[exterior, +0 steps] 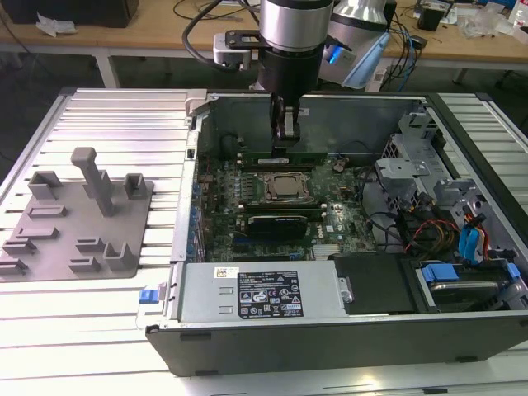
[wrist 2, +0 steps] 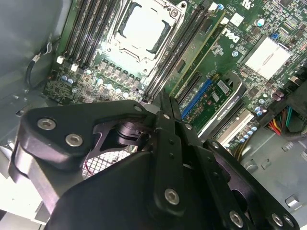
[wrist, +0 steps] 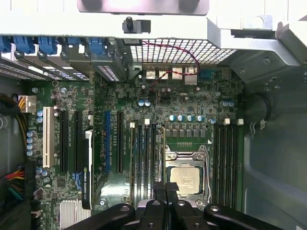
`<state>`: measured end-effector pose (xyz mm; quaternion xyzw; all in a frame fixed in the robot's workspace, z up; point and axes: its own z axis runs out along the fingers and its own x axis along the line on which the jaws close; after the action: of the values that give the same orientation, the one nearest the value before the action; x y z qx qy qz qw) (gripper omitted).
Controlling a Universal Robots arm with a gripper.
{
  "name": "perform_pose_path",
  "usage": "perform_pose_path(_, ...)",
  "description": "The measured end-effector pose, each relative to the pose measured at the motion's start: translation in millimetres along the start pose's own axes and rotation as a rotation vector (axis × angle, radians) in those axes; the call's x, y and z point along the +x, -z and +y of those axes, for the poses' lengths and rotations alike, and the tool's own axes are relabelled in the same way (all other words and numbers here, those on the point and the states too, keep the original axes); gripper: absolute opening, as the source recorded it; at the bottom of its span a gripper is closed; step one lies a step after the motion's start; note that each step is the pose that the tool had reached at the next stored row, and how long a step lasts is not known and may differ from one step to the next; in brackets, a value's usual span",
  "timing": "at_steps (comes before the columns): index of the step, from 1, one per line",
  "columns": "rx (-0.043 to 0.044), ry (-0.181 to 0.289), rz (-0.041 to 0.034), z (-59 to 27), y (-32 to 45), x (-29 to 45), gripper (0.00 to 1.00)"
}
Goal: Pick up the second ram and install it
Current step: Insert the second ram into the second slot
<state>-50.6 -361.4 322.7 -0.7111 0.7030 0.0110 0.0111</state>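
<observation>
The second ram (exterior: 309, 154) is a thin green stick held on edge by my gripper above the motherboard, inside the open computer case. My gripper (exterior: 287, 136) reaches down into the case directly over the ram's middle, with its black fingers pressed together and the stick held between them. In the first wrist view the ram (wrist: 164, 143) runs straight under the shut gripper (wrist: 166, 189). In the second wrist view its pale top edge (wrist 2: 201, 50) ends at the gripper (wrist 2: 165, 98).
A grey fixture block (exterior: 78, 219) lies on the ribbed table at the exterior view's left. A black expansion card (exterior: 276, 223) sits in front of the socket. The power supply (exterior: 264, 293) lines the near wall, and a drive cage with cables (exterior: 429, 181) crowds the right.
</observation>
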Motion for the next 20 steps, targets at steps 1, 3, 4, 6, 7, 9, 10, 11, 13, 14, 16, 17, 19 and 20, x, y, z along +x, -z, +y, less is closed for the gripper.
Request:
perform_pose_path(1,0.0,0.0,0.0,0.0,0.0,0.0,0.09)
perform_pose_path(3,0.0,0.0,0.0,0.0,-0.1,0.0,0.09)
perform_pose_path(4,0.0,0.0,0.0,0.0,-0.1,0.0,0.09)
perform_pose_path(6,0.0,0.0,-0.0001,0.0,-0.2,0.0,0.09)
perform_pose_path(7,0.0002,0.0,-0.0004,0.0,-1.3,0.0,0.09)
perform_pose_path(9,0.0001,0.0,-0.0001,0.0,-4.1,0.1,0.09)
perform_pose_path(10,0.0001,0.0,-0.0001,0.0,-4.9,0.1,0.09)
perform_pose_path(11,0.0,0.0,0.0,0.0,-5.4,0.2,0.09)
perform_pose_path(13,0.0,0.0,0.0,0.0,-7.0,0.2,0.09)
perform_pose_path(14,0.0,0.0,-0.0001,0.0,-8.4,0.2,0.09)
perform_pose_path(16,0.0,0.0,0.0001,0.0,-9.3,0.3,0.09)
perform_pose_path(17,0.0,0.0,0.0,0.0,-9.8,0.3,0.09)
perform_pose_path(19,0.0,0.0,-0.0001,0.0,-12.3,0.4,0.09)
perform_pose_path(20,0.0001,0.0,-0.0001,0.0,-13.7,0.5,0.09)
